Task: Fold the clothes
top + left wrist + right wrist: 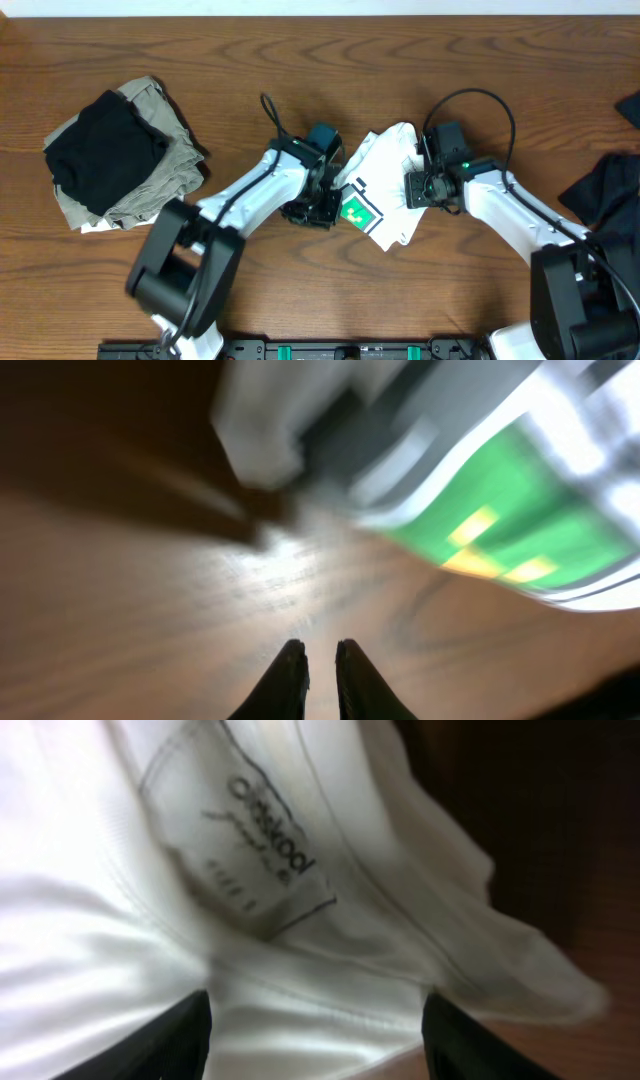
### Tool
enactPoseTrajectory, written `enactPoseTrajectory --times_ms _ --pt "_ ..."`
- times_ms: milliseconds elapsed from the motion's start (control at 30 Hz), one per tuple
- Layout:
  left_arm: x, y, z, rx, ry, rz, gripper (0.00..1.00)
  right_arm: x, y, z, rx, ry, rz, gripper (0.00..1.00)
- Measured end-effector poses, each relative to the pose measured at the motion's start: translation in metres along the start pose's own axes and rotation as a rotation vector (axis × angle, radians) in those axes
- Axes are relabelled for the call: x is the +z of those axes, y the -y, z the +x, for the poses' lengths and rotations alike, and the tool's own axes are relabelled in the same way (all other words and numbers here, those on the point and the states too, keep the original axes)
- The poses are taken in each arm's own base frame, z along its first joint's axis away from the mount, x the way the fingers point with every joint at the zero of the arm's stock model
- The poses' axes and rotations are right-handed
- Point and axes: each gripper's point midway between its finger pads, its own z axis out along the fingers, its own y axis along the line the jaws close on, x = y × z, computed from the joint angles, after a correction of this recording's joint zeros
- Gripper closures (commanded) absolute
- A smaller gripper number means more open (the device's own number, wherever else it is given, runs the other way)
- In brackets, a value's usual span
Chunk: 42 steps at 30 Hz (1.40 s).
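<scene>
**Right jaws wide over the collar, left tips pinched on nothing**

We're down at the white T-shirt [392,145], bunched into a narrow heap between our two tools. Our right gripper [315,1005] stands spread wide, with white cloth filling the whole gap between its fingers. The neck label [250,850] lies just ahead of the tips, so we're sitting right over the collar. Nothing is clamped.

Our left gripper [318,650] is all but closed, with a thin slit between the tips and nothing in it. Bare table [150,590] lies under it, and the green print [500,530] is ahead and off to its right. That view is blurred, so we can't tell how near the hem is.

This cloth looks thin, limp and light. It should drape, slide easily on the wood and wrinkle where we push it. We judge the stitched collar band the firmest place to pinch, with a matching seam on the left side.

Far out past the left arm sit a black garment [105,150] on a khaki garment [170,175]. A dark navy garment [600,185] lies beyond the right arm.
</scene>
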Motion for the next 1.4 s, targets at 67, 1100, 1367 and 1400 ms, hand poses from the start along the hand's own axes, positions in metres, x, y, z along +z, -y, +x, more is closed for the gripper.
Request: enactPoseTrajectory --times_ms 67,1100,1367,1400 --pt "-0.020 0.001 -0.023 0.036 0.140 -0.027 0.74 -0.016 -0.006 -0.008 -0.004 0.020 -0.027 0.36" --pt "0.036 0.028 -0.066 0.064 0.152 0.189 0.70 0.004 -0.076 0.087 -0.129 -0.227 -0.276 0.59" --pt "0.037 0.015 -0.040 0.018 0.038 0.128 0.79 0.007 -0.065 0.084 -0.129 -0.212 -0.207 0.50" --pt "0.037 0.014 -0.036 0.010 0.022 0.123 0.80 0.008 -0.063 0.083 -0.130 -0.207 -0.198 0.50"
